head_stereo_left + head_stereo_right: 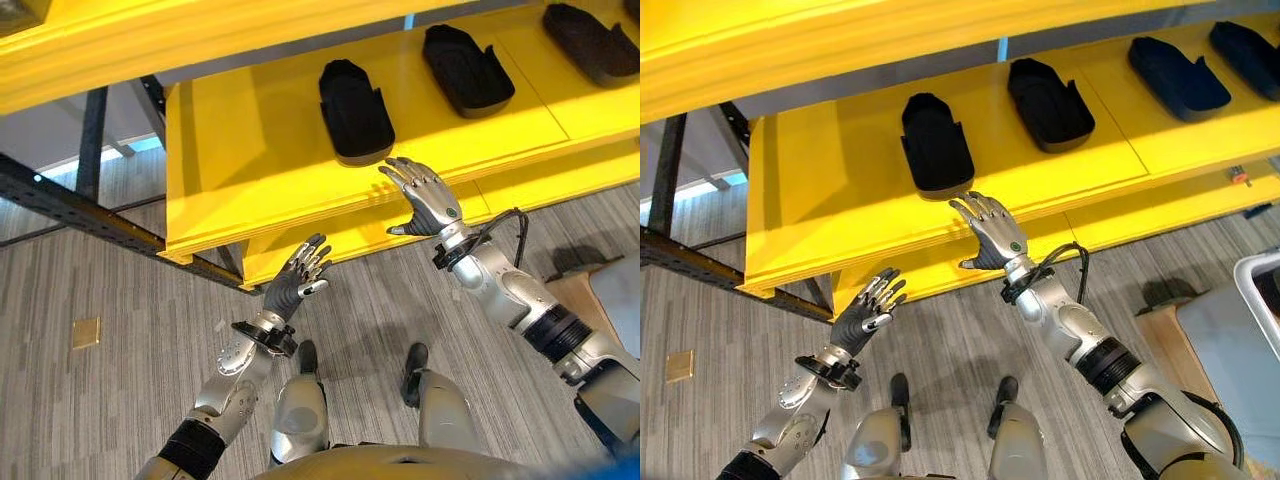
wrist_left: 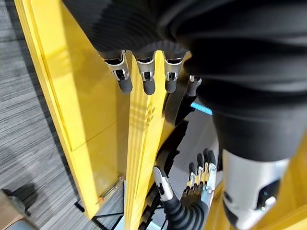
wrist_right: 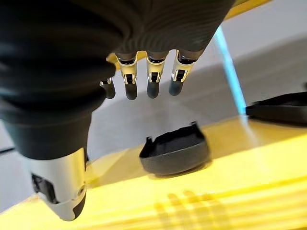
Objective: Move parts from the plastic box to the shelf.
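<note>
Both empty hands, left hand [image 1: 297, 283] and right hand [image 1: 428, 203], fingers straight, just off shelf [image 1: 230, 150] edge.

- The rightmost black moulded plastic part [image 1: 598, 42] on the yellow shelf [image 1: 250, 150] is cut off by the picture's edge.
- A pale plastic box [image 1: 1262, 300] shows just its corner; its contents cannot be told.
- The upper yellow shelf board [image 1: 200, 40] leaves the shelf's back edge in view.

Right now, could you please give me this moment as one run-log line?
left hand: open, empty, below shelf edge | right hand: open, empty, at yellow shelf front edge | black moulded plastic parts: four on shelf
</note>
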You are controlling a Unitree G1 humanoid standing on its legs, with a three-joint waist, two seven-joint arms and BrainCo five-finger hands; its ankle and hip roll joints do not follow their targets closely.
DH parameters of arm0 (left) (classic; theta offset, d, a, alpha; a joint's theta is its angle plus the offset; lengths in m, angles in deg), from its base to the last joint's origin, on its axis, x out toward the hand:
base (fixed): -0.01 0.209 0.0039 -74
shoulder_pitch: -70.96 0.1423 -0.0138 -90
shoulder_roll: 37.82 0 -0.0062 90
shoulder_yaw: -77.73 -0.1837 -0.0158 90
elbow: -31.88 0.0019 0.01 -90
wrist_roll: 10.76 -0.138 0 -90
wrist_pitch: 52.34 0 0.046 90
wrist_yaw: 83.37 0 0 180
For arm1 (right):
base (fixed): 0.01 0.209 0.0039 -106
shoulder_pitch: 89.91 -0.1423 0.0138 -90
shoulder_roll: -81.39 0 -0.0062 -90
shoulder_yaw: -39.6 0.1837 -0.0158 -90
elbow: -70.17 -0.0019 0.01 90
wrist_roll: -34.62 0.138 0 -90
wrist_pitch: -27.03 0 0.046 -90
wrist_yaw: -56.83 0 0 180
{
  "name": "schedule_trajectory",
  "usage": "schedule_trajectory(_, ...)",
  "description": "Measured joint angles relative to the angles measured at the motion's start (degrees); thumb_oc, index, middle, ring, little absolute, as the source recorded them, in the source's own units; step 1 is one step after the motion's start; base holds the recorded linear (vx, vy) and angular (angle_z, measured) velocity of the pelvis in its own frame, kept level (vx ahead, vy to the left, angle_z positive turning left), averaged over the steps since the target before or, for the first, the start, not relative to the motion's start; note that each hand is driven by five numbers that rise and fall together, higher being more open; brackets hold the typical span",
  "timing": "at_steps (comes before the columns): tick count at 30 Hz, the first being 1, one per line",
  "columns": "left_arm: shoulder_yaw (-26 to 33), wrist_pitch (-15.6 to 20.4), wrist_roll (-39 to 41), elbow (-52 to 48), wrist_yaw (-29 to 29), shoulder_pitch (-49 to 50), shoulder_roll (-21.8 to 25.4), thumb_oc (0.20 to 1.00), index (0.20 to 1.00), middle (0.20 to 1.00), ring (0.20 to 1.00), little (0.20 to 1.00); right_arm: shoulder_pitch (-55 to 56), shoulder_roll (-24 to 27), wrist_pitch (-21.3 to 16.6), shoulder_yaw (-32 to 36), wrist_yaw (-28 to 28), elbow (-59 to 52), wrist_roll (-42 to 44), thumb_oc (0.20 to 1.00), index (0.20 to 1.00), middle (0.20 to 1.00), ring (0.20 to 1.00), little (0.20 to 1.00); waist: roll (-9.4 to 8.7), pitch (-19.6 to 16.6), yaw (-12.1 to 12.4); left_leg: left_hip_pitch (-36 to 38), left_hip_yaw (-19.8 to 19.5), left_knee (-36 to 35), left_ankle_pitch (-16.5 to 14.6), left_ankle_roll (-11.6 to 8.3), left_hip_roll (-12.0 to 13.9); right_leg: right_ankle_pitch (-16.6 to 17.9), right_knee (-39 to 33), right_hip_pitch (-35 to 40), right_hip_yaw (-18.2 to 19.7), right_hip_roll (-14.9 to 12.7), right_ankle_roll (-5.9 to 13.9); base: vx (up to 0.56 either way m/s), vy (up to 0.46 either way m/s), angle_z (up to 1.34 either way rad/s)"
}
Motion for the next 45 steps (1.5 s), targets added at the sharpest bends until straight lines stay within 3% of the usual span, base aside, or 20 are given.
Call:
schedule_trajectory(8,1.2,-4.4,0.2,0.0,0.7,0.4,0.3,1.000,1.000,1.000,1.000,1.000,-4.6,-3.2,4.4,-0.8,-7.2,9.9,-1.1,1.000,1.000,1.000,1.000,1.000,-1.19,0.7,2.5,-0.6,-1.8,0.0,0.2,-0.25,0.3,-0.3,-0.7,0.9,-1.9,0.1,0.20,0.00,-0.056,0.10)
schedule_trajectory(12,1.2,-5.5,0.1,0.0,0.8,-0.1,0.8,1.000,1.000,1.000,1.000,1.000,-4.8,-6.7,6.7,-1.7,-7.6,15.9,-1.2,1.000,1.000,1.000,1.000,1.000,-2.15,1.3,3.4,-1.7,-2.9,0.1,0.6,-0.76,0.3,-0.1,-0.8,0.7,-2.9,0.0,-0.07,-0.02,-0.024,0.13)
schedule_trajectory(16,1.4,-6.8,0.1,-0.4,0.8,-0.9,1.8,1.000,1.000,1.000,1.000,1.000,-5.7,-8.3,9.1,-1.7,-7.4,21.3,-1.1,1.000,1.000,1.000,1.000,1.000,-2.04,2.4,5.1,-2.0,-3.2,0.1,0.6,-0.79,0.1,0.0,-1.0,0.7,-3.0,-0.1,0.02,-0.02,-0.003,0.04)
schedule_trajectory(19,2.0,-7.3,0.1,-0.6,0.8,-1.7,2.4,1.000,1.000,1.000,1.000,1.000,-8.5,-9.4,10.9,-1.7,-6.9,22.1,-1.0,1.000,1.000,1.000,1.000,1.000,-1.97,4.1,5.0,-2.1,-3.3,0.2,0.6,-0.81,0.1,0.0,-0.9,0.6,-3.2,-0.2,0.04,-0.02,-0.001,0.01)
schedule_trajectory(25,1.9,-8.5,0.1,-0.7,0.7,-4.5,2.3,1.000,1.000,1.000,1.000,1.000,-10.9,-10.9,11.7,-1.7,-2.6,26.9,-1.5,1.000,1.000,1.000,1.000,1.000,-1.70,5.0,5.3,-2.6,-4.0,0.3,0.6,-0.79,0.0,-0.3,-0.8,0.6,-3.9,-0.3,0.19,-0.01,0.002,0.05)
schedule_trajectory(30,0.8,-8.7,0.1,-1.0,0.6,-6.3,2.3,1.000,1.000,1.000,1.000,1.000,-15.0,-11.2,14.0,-1.6,-0.5,31.5,-2.2,1.000,1.000,1.000,1.000,1.000,-0.26,6.0,5.6,-4.1,-4.7,1.1,0.6,-0.70,-0.6,-0.4,0.1,-0.4,-4.4,-1.2,0.11,-0.01,0.022,0.07)
schedule_trajectory(38,0.7,-9.5,0.1,-1.6,0.6,-6.7,2.3,1.000,1.000,1.000,1.000,1.000,-17.3,-11.1,14.5,-1.8,-2.1,34.2,-2.3,1.000,1.000,1.000,1.000,1.000,-0.18,6.0,6.3,-4.1,-4.7,1.2,0.7,-0.74,-0.8,-0.4,0.3,-0.4,-4.4,-1.5,0.21,0.00,0.000,0.00)
schedule_trajectory(45,0.6,-9.9,0.1,-1.6,0.5,-6.7,2.3,1.000,1.000,1.000,1.000,1.000,-21.3,-11.0,15.0,-3.0,-7.5,37.4,-2.8,1.000,1.000,1.000,1.000,1.000,-0.18,6.0,6.8,-4.0,-4.9,1.5,0.7,-0.73,-1.0,-0.7,0.8,-0.4,-4.5,-1.8,0.20,0.01,0.000,0.01)
